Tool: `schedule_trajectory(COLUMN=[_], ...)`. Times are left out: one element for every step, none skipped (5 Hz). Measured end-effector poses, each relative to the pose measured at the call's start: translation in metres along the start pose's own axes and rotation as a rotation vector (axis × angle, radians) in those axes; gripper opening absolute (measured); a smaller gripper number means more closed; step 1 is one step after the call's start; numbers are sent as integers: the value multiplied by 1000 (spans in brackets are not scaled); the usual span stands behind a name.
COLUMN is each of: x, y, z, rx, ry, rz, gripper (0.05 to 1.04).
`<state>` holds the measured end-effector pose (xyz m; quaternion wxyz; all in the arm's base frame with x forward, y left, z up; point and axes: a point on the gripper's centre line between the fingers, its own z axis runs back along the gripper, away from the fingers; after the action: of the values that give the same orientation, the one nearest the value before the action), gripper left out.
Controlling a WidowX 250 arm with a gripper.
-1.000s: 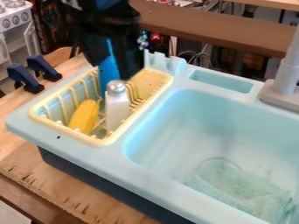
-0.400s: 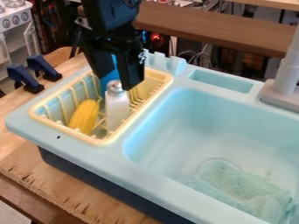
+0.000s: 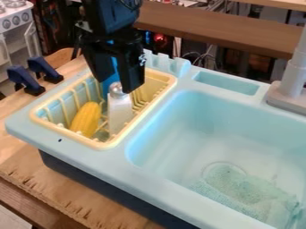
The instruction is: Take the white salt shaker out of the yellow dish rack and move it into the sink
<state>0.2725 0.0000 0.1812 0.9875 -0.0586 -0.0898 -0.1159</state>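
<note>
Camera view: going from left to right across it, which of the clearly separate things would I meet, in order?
Dark blue clamps → yellow toy corn cob → salt-shaker-like bottle with a metallic cap → pale green cloth in the sink.

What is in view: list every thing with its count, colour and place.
shaker: one, white with a metallic top, upright in the rack
blue thing: one, blue, behind the shaker
corn: one, yellow, left part of the rack
rack: one, pale yellow, left side of the sink
sink: one, light blue, on the table
cloth: one, pale green, sink bottom
faucet: one, grey, right edge
clamps: two, dark blue, left
table: one, tan, below
stove: one, white, upper left
beam: one, brown, behind
gripper: one, black, over the rack
</note>
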Motion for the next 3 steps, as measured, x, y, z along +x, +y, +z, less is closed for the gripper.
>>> schedule_trajectory(x=[2, 3, 3], y=[2, 7, 8], z=[2, -3, -10], rx=[3, 14, 7], ry=[12, 61, 90], rz=[15, 32, 41], gripper=[1001, 1001, 1001])
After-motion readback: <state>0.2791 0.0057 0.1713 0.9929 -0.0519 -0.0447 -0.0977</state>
